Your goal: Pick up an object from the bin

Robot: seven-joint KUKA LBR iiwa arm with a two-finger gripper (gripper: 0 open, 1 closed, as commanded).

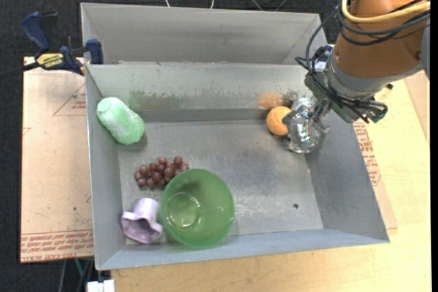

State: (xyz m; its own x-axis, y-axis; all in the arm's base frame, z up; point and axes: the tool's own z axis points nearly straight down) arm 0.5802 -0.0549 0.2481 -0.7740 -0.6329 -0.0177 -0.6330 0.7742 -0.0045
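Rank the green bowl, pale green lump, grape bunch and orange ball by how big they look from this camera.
1. green bowl, clearly largest
2. pale green lump and grape bunch, too alike to split
3. orange ball, smallest

— What carries everything?
— My grey metal bin (274,178); the middle of its floor is bare.
— And what lies on it?
— By the near wall I have a green translucent plastic bowl (198,208), upright. A small lilac cup-like piece (142,222) touches its left side. A bunch of dark red grapes (160,171) lies just behind them. A pale green oblong lump (120,121) lies at the far left, and a round orange ball (276,121) at the back right.
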